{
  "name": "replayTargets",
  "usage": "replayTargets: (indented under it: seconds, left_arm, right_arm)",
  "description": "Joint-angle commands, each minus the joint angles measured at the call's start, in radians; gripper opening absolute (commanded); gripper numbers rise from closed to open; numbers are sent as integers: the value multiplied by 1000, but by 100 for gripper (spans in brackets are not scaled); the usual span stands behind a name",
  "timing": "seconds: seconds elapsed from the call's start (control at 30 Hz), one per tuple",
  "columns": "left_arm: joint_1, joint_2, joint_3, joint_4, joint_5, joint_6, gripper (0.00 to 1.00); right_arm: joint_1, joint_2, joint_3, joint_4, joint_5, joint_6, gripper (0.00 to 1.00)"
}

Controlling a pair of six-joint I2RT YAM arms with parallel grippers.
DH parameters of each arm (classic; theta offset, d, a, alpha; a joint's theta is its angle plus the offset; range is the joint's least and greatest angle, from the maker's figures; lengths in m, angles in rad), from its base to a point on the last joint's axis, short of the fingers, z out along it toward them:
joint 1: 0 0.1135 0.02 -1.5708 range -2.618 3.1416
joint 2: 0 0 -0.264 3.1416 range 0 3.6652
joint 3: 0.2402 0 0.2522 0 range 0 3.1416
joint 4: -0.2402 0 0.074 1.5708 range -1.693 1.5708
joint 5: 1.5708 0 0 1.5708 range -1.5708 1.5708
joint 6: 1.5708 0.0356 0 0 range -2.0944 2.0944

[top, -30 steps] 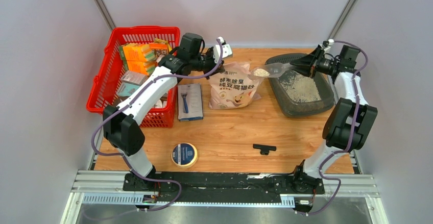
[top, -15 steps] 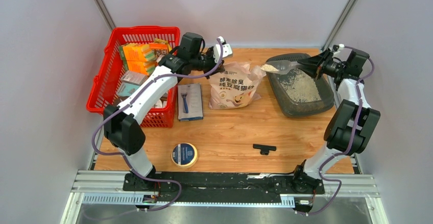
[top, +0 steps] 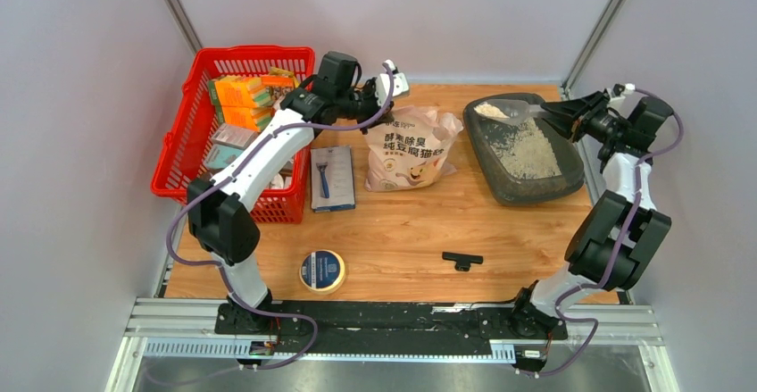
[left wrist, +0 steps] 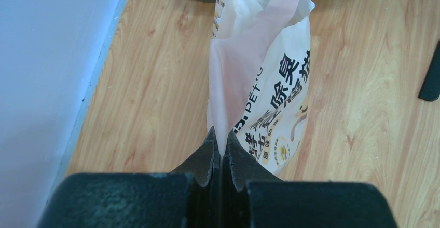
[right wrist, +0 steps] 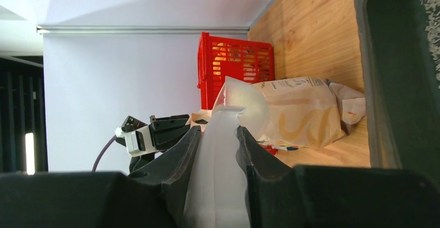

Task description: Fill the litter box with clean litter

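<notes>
The dark grey litter box (top: 500, 182) sits at the table's right, with pale clean litter (top: 528, 155) covering its floor. My right gripper (top: 555, 113) is shut on the handle of a translucent scoop (top: 496, 109). The scoop holds a heap of litter above the box's back left corner. In the right wrist view the scoop handle (right wrist: 218, 176) fills the gap between the fingers of the right gripper (right wrist: 218, 129), and the box wall (right wrist: 399, 82) stands to the right. My left gripper (top: 382, 112) is shut on the top edge of the pink litter bag (top: 411, 151). The left wrist view shows the left gripper (left wrist: 220, 142) pinching the bag (left wrist: 264, 82) there.
A red mesh basket (top: 183, 155) with boxed goods stands at the back left. A packaged razor (top: 332, 178) lies beside it. A tape roll (top: 322, 270) and a small black T-shaped piece (top: 461, 259) lie near the front. Grey walls close in both sides.
My right arm has swung right, carrying the loaded scoop from beside the bag's mouth to above the litter box. The left arm keeps its hold on the bag.
</notes>
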Motion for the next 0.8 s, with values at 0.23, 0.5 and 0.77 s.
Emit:
replayTargets:
  seconds: [0.23,0.5,0.77]
  left_arm:
    - [6,-3,86,-48,0,54,0]
    - [0,-13,77,-77,-3,71,0]
    - [-1,-58,5,-42,0,46,0]
  right_arm:
    - [-144,-171,-124,0,167,-56,0]
    - [-184,-262,-258,-73,441,-246,0]
    - [-135,-283,-258,-199,693,-473,0]
